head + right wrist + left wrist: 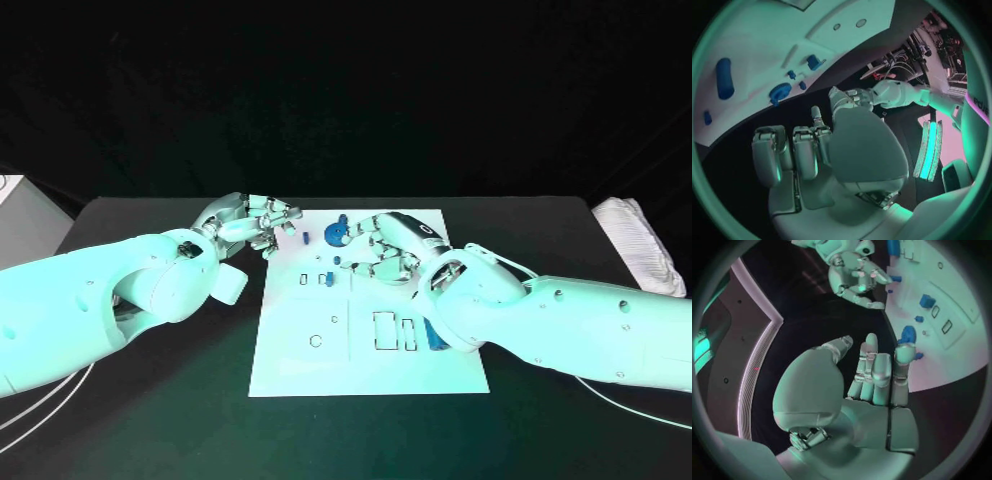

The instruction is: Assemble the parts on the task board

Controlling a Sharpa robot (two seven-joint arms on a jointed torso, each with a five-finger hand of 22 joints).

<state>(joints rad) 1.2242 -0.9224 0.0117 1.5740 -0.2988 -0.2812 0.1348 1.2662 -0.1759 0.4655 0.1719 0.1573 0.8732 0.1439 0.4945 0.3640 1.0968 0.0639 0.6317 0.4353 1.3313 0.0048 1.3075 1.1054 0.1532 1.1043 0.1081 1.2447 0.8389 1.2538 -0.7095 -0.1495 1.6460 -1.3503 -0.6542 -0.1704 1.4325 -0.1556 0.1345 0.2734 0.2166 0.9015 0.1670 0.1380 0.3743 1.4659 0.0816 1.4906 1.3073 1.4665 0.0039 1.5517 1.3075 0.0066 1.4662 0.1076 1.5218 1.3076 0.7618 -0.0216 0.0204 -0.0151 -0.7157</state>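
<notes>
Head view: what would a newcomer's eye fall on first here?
The white task board in the middle of the black table, lit against the dark. Both silver hands hover at its far end, the left hand at its left corner and the right hand over it, near a blue gear.

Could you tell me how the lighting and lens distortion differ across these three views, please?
Head view: teal light on both arms and the task board, background black. Left wrist view: fisheye bends the board's edge, pinkish tint there, left hand teal. Right wrist view: same curving, a bright green strip light glaring beside the right hand.
</notes>
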